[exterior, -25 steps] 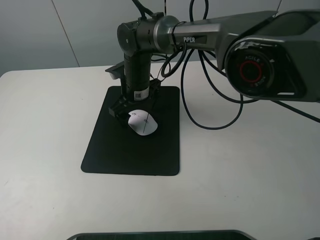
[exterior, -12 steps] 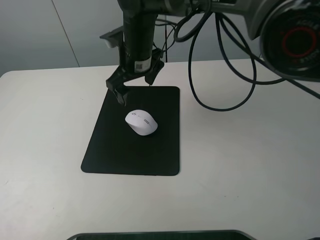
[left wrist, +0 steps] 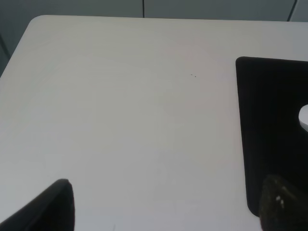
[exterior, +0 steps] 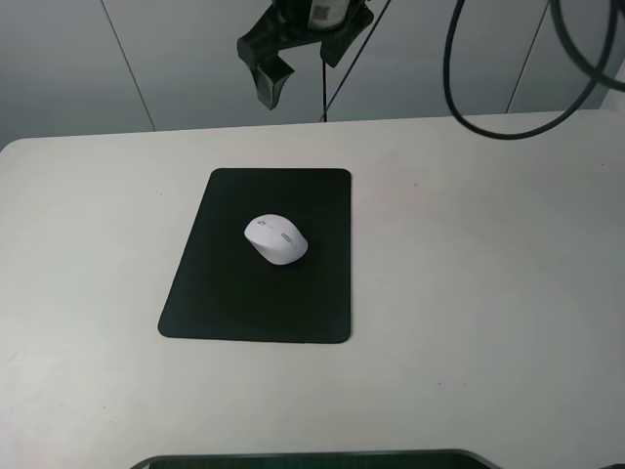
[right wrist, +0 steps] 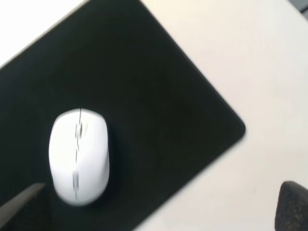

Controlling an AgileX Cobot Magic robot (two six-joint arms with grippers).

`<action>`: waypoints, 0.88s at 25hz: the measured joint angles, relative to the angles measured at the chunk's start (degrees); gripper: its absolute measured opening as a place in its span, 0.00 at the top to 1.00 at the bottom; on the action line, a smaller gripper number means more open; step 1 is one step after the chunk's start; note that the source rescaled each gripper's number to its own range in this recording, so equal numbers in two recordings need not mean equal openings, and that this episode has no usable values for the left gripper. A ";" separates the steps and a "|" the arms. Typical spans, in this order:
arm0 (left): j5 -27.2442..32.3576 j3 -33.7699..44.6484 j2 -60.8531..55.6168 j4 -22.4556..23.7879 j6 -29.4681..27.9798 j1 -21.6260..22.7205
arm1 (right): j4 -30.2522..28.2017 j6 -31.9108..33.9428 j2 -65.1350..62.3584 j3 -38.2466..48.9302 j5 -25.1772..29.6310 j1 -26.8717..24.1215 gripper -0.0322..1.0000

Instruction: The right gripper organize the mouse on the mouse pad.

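Note:
The white mouse (exterior: 276,239) lies on the upper middle of the black mouse pad (exterior: 244,298), free of any grip. My right gripper (exterior: 303,61) hangs high above the pad's far edge, open and empty, its fingers (exterior: 270,86) spread apart. In the right wrist view the mouse (right wrist: 79,156) rests on the pad (right wrist: 144,91) well below the open gripper (right wrist: 156,207). My left gripper (left wrist: 163,211) is open and empty over bare table to the left of the pad (left wrist: 269,125). It does not show in the high view.
The white table (exterior: 488,293) stretches around the pad on all sides. Black cables (exterior: 508,122) loop down at the back right. A dark flat edge (exterior: 312,459) shows at the table's front. A grey wall stands behind.
My right gripper has let go of the mouse and risen straight up from the pad to the top of the view. The mouse stays on the pad.

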 joint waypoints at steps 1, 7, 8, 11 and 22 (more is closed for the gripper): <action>0.00 0.00 0.00 0.00 0.00 0.00 | 0.00 0.00 -1.98 2.75 0.00 -0.62 0.01; 0.00 0.00 0.00 0.00 0.00 0.00 | -0.41 1.88 -15.89 21.45 -4.93 -5.92 0.01; 0.00 0.00 0.00 0.00 0.00 0.00 | -0.41 2.16 -18.48 24.40 -5.81 -7.21 0.01; 0.00 0.00 0.00 0.00 0.00 0.00 | -0.46 2.59 -25.77 31.87 -7.06 -11.53 0.01; 0.00 0.00 0.00 0.00 0.00 0.00 | -0.95 3.15 -53.58 54.36 -12.01 -29.20 0.01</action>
